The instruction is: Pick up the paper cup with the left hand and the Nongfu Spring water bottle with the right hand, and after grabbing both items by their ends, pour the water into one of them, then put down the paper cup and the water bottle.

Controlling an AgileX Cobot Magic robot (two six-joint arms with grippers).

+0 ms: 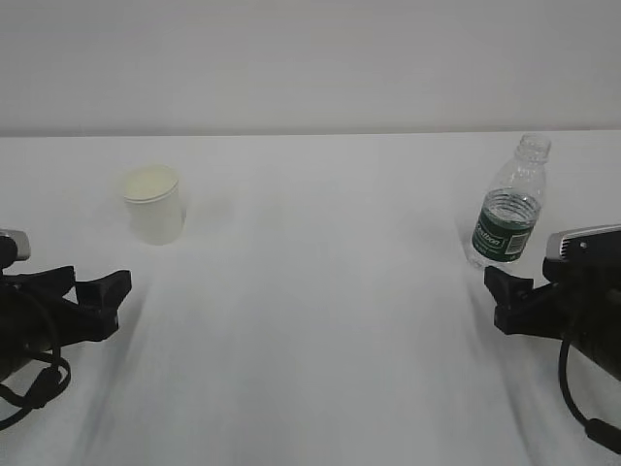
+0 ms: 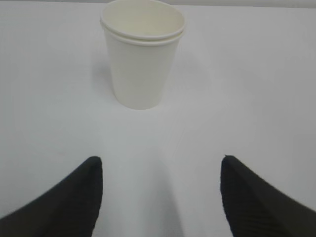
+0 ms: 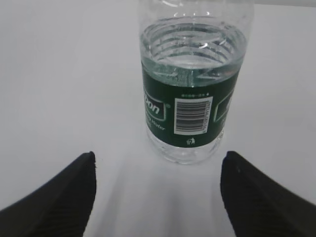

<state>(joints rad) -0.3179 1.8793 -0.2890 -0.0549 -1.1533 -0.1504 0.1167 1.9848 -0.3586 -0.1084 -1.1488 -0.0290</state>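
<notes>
The white paper cup (image 1: 152, 204) stands upright at the left of the table, and its rim looks doubled in the left wrist view. My left gripper (image 1: 109, 301) is open, low over the table, short of the cup (image 2: 142, 54), which stands ahead of its black fingers (image 2: 74, 197). The Nongfu Spring water bottle (image 1: 509, 209) stands upright and uncapped at the right, with water (image 3: 192, 49) up to just above its green label. My right gripper (image 1: 499, 296) is open right in front of the bottle (image 3: 190, 98), with nothing between its fingers (image 3: 256, 197).
The white table (image 1: 320, 291) runs back to a pale wall (image 1: 310, 58). Bare tabletop lies between the cup and the bottle. Black cables (image 1: 39, 383) loop under the left arm.
</notes>
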